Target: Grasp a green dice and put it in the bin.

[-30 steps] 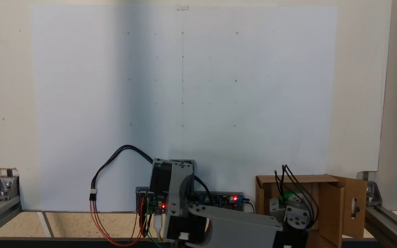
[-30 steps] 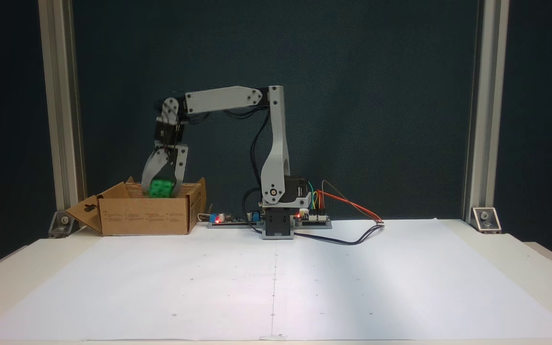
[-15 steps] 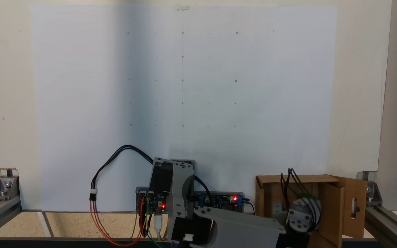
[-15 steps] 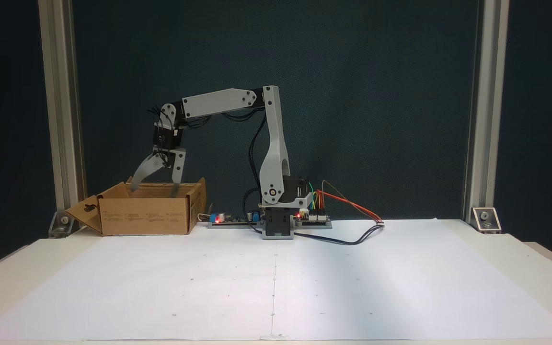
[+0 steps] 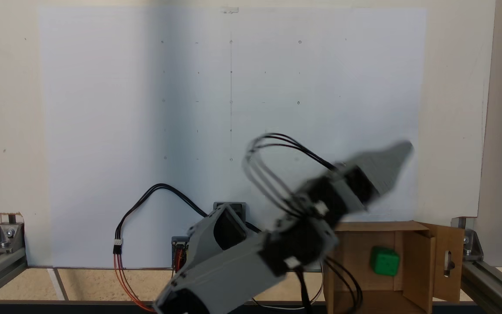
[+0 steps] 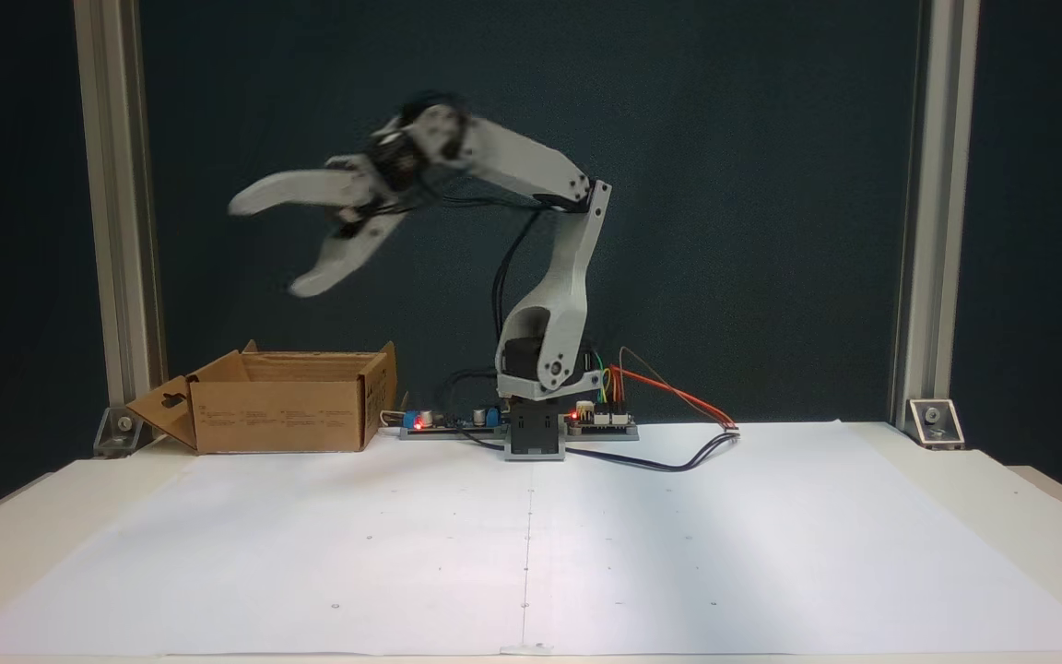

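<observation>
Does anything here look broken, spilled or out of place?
Nothing stands out. The green dice lies inside the cardboard box, and the gripper hangs open and empty over the paper. The arm only looks smeared from blur.

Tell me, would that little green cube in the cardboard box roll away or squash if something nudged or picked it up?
The green dice looks like hard plastic, so it would probably keep its shape. Its flat faces suggest it would slide or tumble once, not roll far. Rounded edges might make it a bit slippery. The bin walls should stop it anyway.

One fixed view looks straight down, another faces the arm (image 6: 549,277) frontally.
</observation>
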Robot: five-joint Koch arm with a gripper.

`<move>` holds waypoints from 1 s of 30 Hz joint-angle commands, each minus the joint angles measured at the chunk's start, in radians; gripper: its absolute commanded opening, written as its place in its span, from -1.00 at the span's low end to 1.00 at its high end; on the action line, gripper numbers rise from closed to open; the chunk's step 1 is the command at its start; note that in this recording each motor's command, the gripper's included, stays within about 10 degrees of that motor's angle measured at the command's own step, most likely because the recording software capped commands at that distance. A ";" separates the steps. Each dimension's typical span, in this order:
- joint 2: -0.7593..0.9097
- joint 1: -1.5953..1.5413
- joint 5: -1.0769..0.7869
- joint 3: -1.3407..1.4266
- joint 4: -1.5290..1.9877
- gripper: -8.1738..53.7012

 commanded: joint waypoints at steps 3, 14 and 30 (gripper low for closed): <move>0.107 -0.300 0.048 0.063 -0.051 0.72; 0.301 -0.686 0.048 0.431 -0.471 0.72; 0.423 -0.724 0.041 0.933 -1.153 0.68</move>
